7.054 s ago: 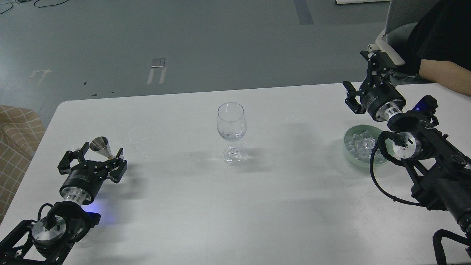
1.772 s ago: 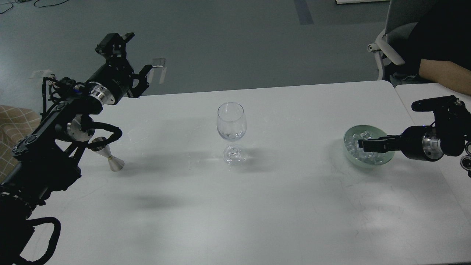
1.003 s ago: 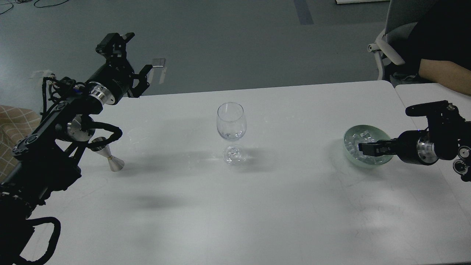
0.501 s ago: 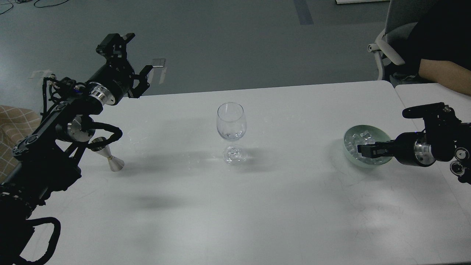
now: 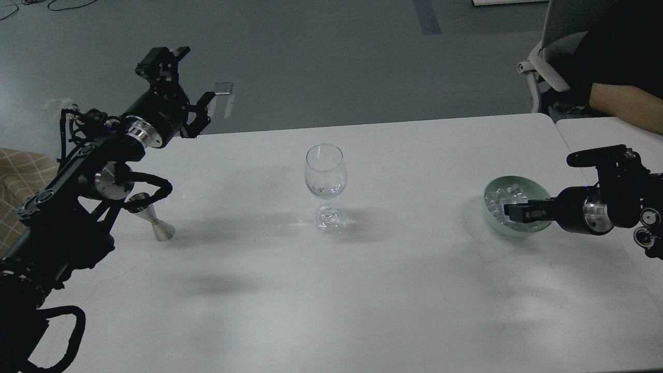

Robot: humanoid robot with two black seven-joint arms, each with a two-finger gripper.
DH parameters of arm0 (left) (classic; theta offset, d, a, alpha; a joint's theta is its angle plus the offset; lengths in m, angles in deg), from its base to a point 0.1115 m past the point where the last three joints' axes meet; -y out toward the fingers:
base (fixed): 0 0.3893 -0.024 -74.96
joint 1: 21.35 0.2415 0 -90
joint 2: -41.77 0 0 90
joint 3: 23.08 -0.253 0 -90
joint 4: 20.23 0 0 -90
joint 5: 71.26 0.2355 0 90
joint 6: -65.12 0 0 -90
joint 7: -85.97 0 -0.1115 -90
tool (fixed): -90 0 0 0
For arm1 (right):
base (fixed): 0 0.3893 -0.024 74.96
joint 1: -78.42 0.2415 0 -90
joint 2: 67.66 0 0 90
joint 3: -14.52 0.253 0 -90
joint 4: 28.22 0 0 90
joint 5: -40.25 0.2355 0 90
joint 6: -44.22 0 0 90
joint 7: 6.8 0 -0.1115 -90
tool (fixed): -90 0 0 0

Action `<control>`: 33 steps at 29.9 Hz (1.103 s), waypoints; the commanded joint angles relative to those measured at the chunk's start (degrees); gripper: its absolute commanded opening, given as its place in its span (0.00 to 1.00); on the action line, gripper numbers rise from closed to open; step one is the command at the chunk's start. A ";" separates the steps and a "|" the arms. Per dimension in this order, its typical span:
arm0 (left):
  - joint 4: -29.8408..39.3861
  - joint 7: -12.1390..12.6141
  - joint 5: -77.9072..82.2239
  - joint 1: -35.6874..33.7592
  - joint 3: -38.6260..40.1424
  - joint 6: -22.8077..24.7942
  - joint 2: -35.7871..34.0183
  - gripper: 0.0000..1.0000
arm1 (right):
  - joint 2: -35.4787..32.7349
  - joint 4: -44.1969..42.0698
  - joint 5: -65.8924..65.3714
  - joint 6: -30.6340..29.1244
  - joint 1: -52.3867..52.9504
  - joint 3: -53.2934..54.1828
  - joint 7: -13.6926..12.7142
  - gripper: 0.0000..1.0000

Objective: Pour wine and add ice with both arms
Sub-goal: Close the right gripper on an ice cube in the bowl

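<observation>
While my right hand (image 5: 510,212) dips into the bowl (image 5: 489,210), grip unreadable, the ice (image 5: 501,199) there looks slick and small; I'd pinch one cube's flat sides. My left hand (image 5: 182,77) hangs spread, empty.

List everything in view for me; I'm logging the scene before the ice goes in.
glass: one, clear, table centre, upright
jigger: one, silver, table left, upright
bowl: one, pale green, table right
ice: heap, clear, in bowl
table: one, white
chair: one, grey, top right
forearm: one, bare, top right
left gripper: black, open, raised beyond table's far left edge
right gripper: black, at the bowl, fingers indistinct
</observation>
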 commanded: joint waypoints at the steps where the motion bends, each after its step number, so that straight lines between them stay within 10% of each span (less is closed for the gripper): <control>1: 0.06 0.00 0.00 0.00 0.00 -0.04 0.07 0.98 | 0.05 0.01 0.07 0.00 0.05 0.00 -0.10 0.51; 23: 0.06 0.00 0.00 -0.09 0.09 0.04 0.07 0.98 | 0.05 -0.17 -0.02 0.00 0.40 0.09 -0.45 0.51; 33: 0.06 0.00 0.00 -0.09 0.09 0.04 0.07 0.98 | 0.14 -0.34 0.24 0.00 0.31 0.09 -1.15 0.36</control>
